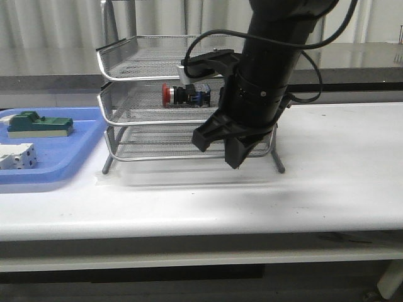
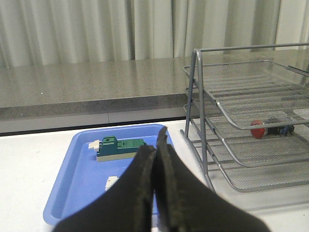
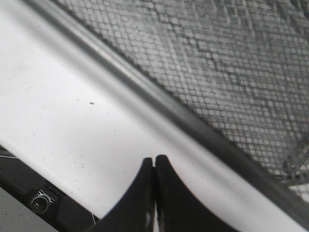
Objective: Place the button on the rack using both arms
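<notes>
The button (image 1: 182, 94), with its red cap, black body and blue rear block, lies on its side on the middle tier of the silver wire-mesh rack (image 1: 126, 77). It also shows in the left wrist view (image 2: 270, 128), inside the rack (image 2: 212, 99). My right gripper (image 1: 220, 151) hangs in front of the rack's lower tiers, pointing down at the table. In the right wrist view it (image 3: 154, 159) is shut and empty, over the white table beside the rack's mesh (image 3: 217, 72). My left gripper (image 2: 157, 142) is shut and empty, above the blue tray and left of the rack.
A flat blue tray (image 1: 69, 160) lies left of the rack with a green block (image 1: 38, 124) and a white breaker (image 1: 16, 156) in it. The left wrist view shows the tray (image 2: 77, 193) and the block (image 2: 119, 147). A grey counter runs behind.
</notes>
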Tool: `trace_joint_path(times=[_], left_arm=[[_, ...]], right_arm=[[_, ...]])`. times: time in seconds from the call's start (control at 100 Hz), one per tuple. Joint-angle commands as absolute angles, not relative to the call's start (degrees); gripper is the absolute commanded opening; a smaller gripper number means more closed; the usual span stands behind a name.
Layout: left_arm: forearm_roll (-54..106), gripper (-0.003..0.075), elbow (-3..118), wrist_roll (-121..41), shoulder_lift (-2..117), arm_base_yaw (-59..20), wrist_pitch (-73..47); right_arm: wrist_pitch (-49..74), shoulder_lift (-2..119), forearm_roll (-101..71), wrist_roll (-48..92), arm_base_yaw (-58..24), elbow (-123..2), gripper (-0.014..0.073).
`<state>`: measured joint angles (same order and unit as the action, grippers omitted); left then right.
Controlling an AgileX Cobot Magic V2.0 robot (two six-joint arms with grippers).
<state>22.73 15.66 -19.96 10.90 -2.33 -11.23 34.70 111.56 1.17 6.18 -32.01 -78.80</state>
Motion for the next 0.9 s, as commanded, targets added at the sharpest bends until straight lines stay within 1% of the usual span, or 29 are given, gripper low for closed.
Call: trace_joint_path(times=[0.0, 0.14, 0.28, 0.48, 0.68, 0.89], left_arm=[[23.6, -0.002, 17.3, -19.5, 11.3, -2.1, -6.7], [23.6, -0.002, 17.3, -19.5, 11.3, -2.1, -6.7], [23.6, -0.002, 17.3, -19.5, 11.3, -2.1, -6.7], [23.6, -0.002, 17.3, -19.5, 11.3, -2.1, -6.7], [23.6, -0.002, 17.3, -19.5, 11.3, -2.1, -6.7], [23.6, -0.002, 17.3, -19.5, 11.3, -2.1, -6.7]], right_arm=[[35.0, 106.3, 1.0, 5.5, -31.7, -80.5, -0.0065], [35.2, 102.1, 1.1, 5.5, -31.0, -78.3, -0.0065], [34.1, 96.1, 1.1, 5.1, -28.6, -74.2, -0.0065], [31.2, 85.3, 1.1, 3.1, -21.7, -66.3, -0.0065], [25.5, 72.2, 1.1, 3.0, -15.0, -55.8, -0.0065], [20.9, 58.3, 1.1, 0.6, -9.7, -44.5, -0.0065]])
